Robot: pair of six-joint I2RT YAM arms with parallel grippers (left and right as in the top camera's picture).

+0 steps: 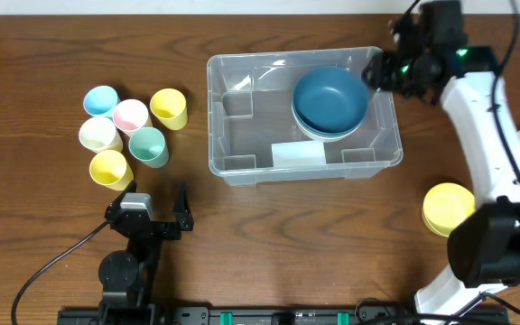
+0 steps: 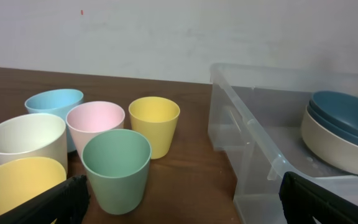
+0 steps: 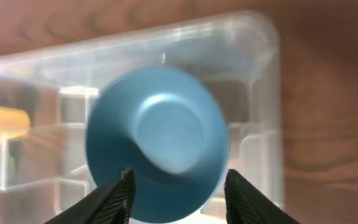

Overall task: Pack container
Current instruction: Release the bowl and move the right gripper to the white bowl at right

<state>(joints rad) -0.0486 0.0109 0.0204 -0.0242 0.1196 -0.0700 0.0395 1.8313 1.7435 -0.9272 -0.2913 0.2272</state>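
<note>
The container point(image 1: 242, 117) lies in the middle of the tabletop point(image 1: 43, 45) with its long axis running left to right, its white label point(image 1: 296, 153) on the floor towards its near wall. A blue bowl point(image 1: 330, 97) rests inside its right half, on top of the nested bowls there. The right pincer point(image 1: 375, 72) hangs over the container's far right corner. In the blurred right wrist view its two fingers point(image 3: 114, 199) stand about half open above that bowl, with nothing held between them. The bowl looks to be lying in the container rather than gripped. The left pincer point(image 1: 158, 200) sits off the container's near left corner, spread wide and also empty, and faces a cluster of six cups point(image 1: 131, 116) standing upright just left of the container. A yellow bowl point(image 1: 448, 208) sits off the container's near right corner, beside the right arm. What the next move turns on, as I judge it, is which side of the container each unpacked thing lies on. The cups are on its left, close to the left pincer and well apart from the right one. The yellow bowl is on its right, within the right arm's side. The container's left half is bare, so the left arm has the shorter path for the cups, while the right arm would have to swing back towards the container's near right corner for the bowl.
</note>
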